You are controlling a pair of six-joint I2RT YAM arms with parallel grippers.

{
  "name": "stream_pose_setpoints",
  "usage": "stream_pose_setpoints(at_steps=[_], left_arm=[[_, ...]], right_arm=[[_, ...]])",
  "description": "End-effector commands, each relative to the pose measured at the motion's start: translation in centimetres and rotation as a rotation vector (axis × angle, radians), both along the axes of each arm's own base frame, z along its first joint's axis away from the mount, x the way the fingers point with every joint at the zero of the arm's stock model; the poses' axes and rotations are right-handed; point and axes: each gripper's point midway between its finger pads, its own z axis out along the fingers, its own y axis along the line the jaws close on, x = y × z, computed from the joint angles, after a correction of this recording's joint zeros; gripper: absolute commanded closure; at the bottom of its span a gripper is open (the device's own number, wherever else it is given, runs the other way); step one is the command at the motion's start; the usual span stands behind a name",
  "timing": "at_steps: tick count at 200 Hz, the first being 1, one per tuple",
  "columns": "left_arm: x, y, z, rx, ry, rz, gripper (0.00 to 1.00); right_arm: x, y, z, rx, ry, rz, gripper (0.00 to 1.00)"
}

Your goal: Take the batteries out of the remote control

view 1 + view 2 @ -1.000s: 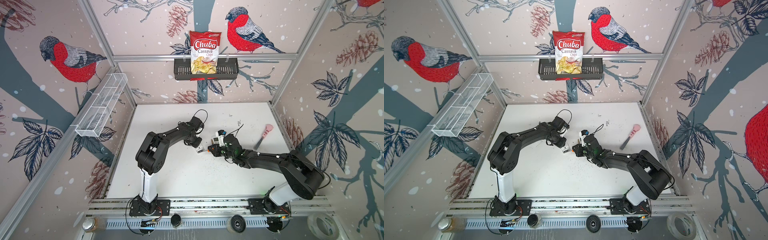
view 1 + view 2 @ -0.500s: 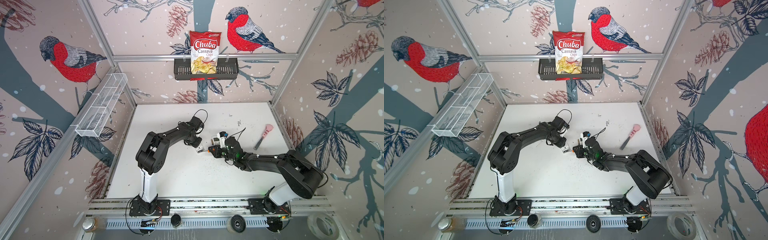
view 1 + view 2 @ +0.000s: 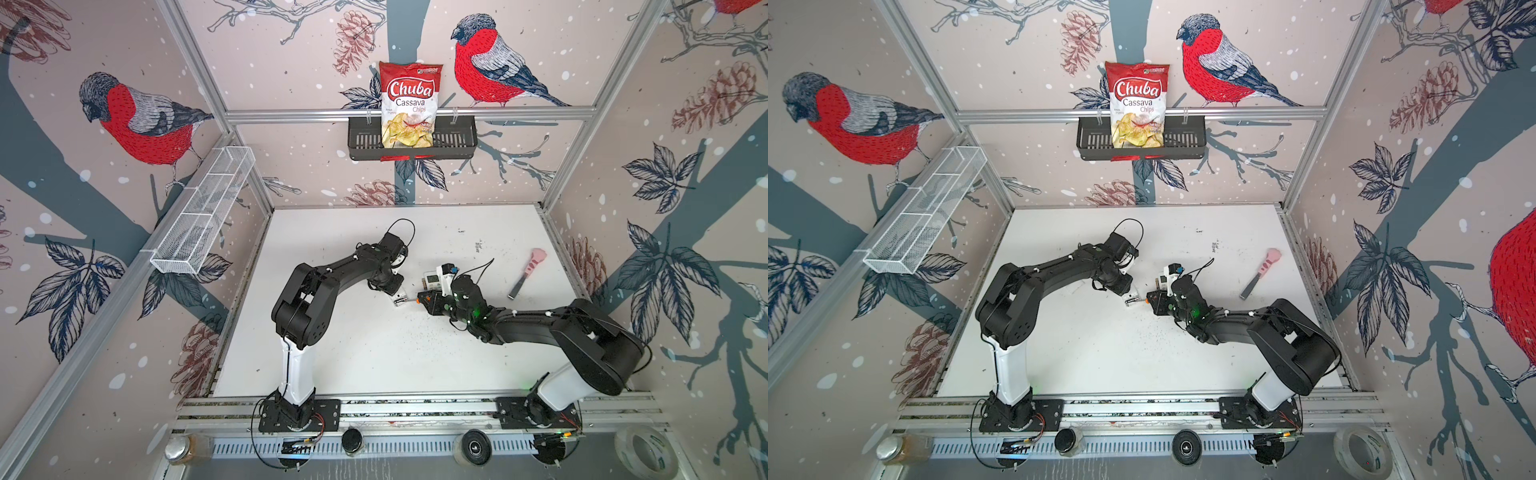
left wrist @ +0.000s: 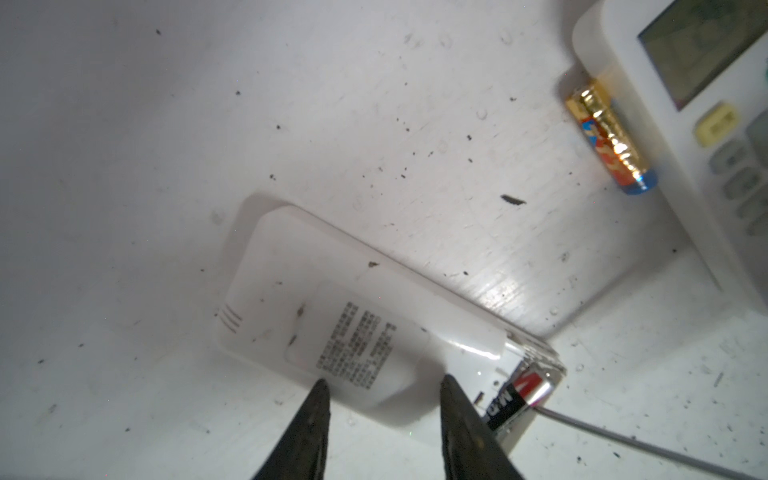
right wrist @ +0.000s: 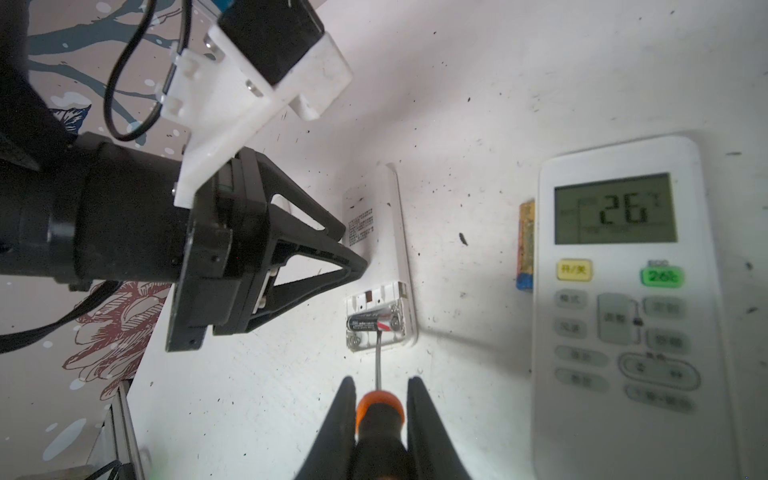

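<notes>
— Grip, left side?
— Empty: the left gripper (image 4: 384, 384) rests half-spread tips on the small white plastic remote (image 4: 291, 291).
— Battery?
— The black cylindrical battery (image 5: 368, 323) lies left-to-right in the open bay, just left of the right gripper (image 5: 380, 380), which pinches an orange-handled screwdriver (image 5: 380, 409).

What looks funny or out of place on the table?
The small white remote lies face down with its battery cover off: one black battery sits inside beside an empty slot. A gold battery lies loose, tucked beside the big remote with the screen.
</notes>
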Motion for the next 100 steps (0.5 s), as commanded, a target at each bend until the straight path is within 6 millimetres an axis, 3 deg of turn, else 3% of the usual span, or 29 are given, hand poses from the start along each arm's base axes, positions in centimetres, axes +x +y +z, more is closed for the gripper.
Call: stream_pose_setpoints(at_steps=[1, 100], left_arm=[[-1.7, 1.2, -2.4, 0.059, 0.083, -0.006, 0.57], [-1.7, 1.2, -2.5, 0.059, 0.085, -0.007, 0.57]], right_arm=[[0.6, 0.3, 0.8, 0.026, -0.025, -0.009, 1.00], [1.1, 1.4, 0.8, 0.063, -0.015, 0.009, 1.00]])
